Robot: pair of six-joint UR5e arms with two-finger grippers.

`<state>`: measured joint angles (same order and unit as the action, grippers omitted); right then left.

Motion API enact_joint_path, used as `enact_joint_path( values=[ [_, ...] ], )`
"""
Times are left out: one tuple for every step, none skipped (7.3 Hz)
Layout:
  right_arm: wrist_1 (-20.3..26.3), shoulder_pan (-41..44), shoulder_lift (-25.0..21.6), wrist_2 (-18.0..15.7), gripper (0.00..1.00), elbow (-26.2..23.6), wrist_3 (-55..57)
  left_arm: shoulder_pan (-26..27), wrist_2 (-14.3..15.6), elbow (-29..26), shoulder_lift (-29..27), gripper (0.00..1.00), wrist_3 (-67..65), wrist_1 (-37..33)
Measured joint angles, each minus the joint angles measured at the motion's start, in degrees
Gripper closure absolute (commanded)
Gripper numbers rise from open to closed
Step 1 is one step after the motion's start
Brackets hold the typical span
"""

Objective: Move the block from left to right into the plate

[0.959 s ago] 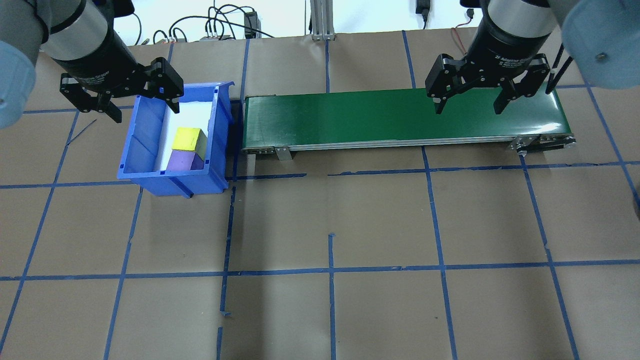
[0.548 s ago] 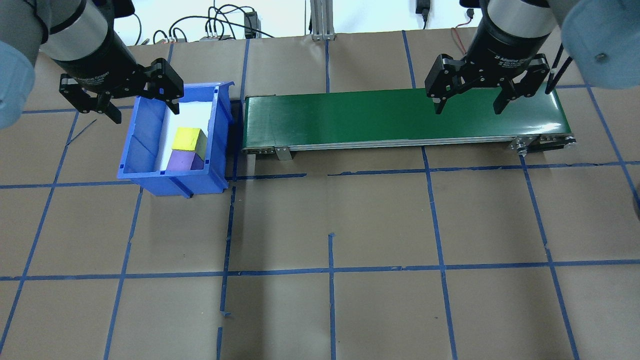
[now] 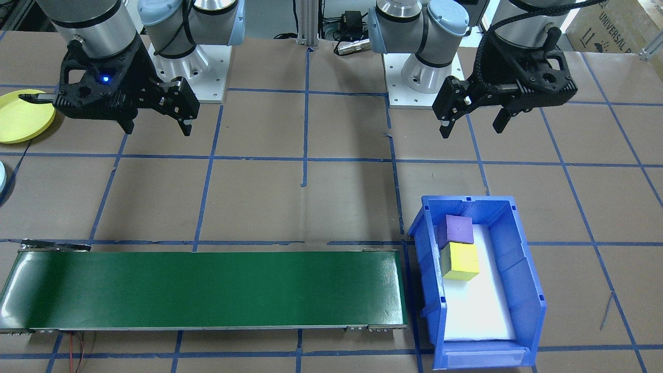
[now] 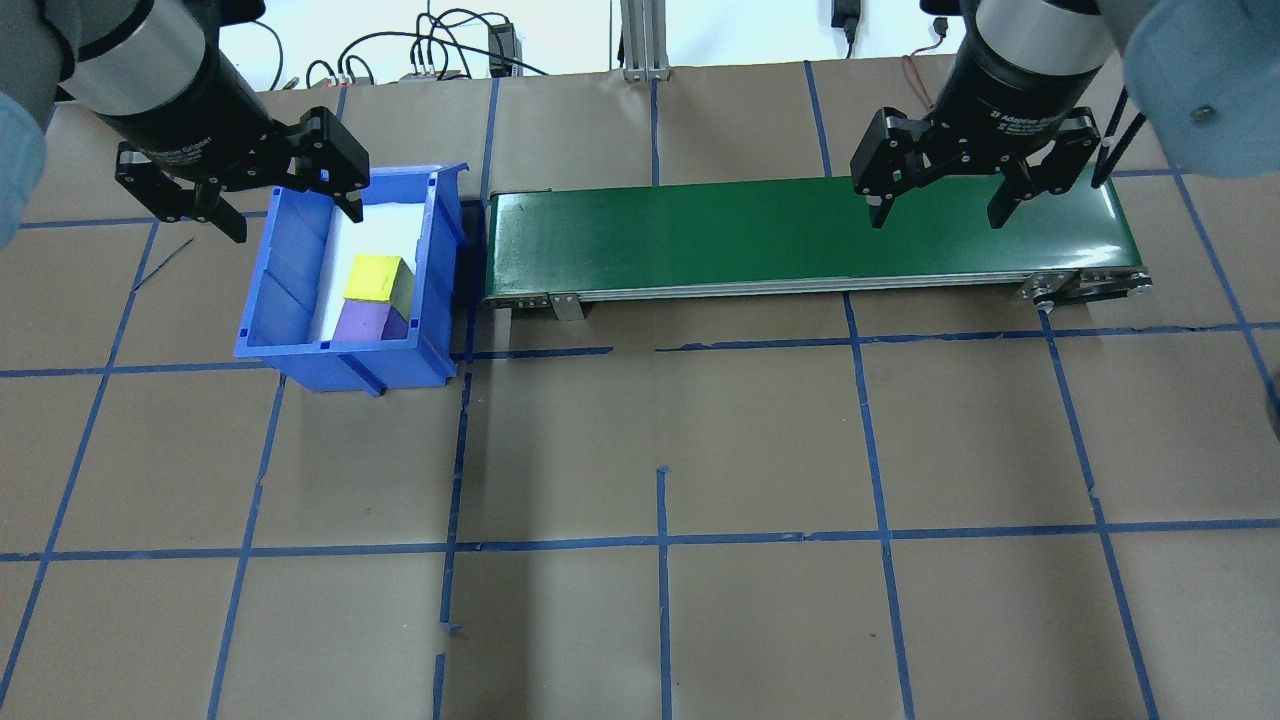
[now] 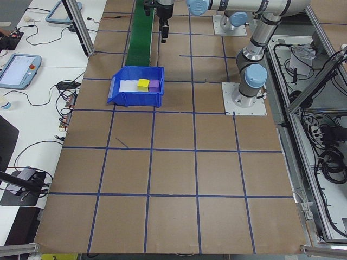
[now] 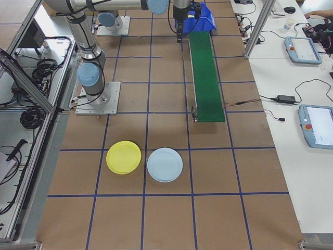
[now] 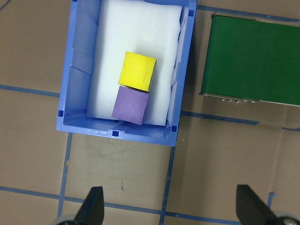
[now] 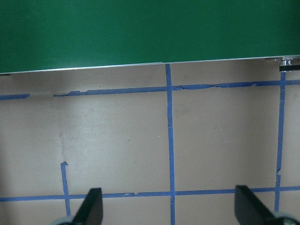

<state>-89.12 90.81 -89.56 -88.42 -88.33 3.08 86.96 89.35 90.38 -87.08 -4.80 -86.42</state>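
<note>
A yellow block and a purple block lie side by side on white foam inside a blue bin; the left wrist view shows the yellow block and the purple block from above. My left gripper hangs open and empty by the bin's near end. Over the table in front of the green conveyor belt my right gripper is open, holding nothing. The yellow plate lies on the table past the belt's right end, also seen as the plate at the front view's left edge.
A light blue plate lies beside the yellow one. The belt runs from next to the bin toward the right side. The brown table carries a grid of blue tape. Cables and the arm bases sit along the robot's side.
The left gripper has shifted slightly by the bin's near end, still open. The right gripper and the blocks have not moved.
</note>
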Motion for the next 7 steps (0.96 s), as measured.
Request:
enact_joint_path(
  values=[
    [0.0,0.01,0.08,0.0,0.0,0.0,0.0,-0.58,-0.43,-0.27,-0.37,0.0,0.39,0.32],
    [0.0,0.01,0.15,0.0,0.0,0.0,0.0,-1.53,-0.56,-0.54,-1.34,0.0,0.59,1.32],
    [0.0,0.0,0.19,0.0,0.0,0.0,0.0,-3.03,-0.82,-0.6,-2.79,0.0,1.57,2.93],
    [0.0,-0.01,0.23,0.0,0.0,0.01,-0.01,-4.97,-1.23,-0.5,-4.73,0.0,3.86,4.52],
    [0.0,-0.01,0.25,0.0,0.0,0.03,-0.01,-6.55,-1.36,-0.44,-7.18,0.0,5.74,6.68],
    [0.0,-0.01,0.26,0.0,0.0,0.02,-0.01,-7.5,-1.21,-0.14,-10.03,0.0,6.66,9.6],
    [0.0,-0.02,0.26,0.02,0.0,0.01,0.01,-7.95,-0.93,0.35,-12.46,0.0,6.86,11.56]
  ],
)
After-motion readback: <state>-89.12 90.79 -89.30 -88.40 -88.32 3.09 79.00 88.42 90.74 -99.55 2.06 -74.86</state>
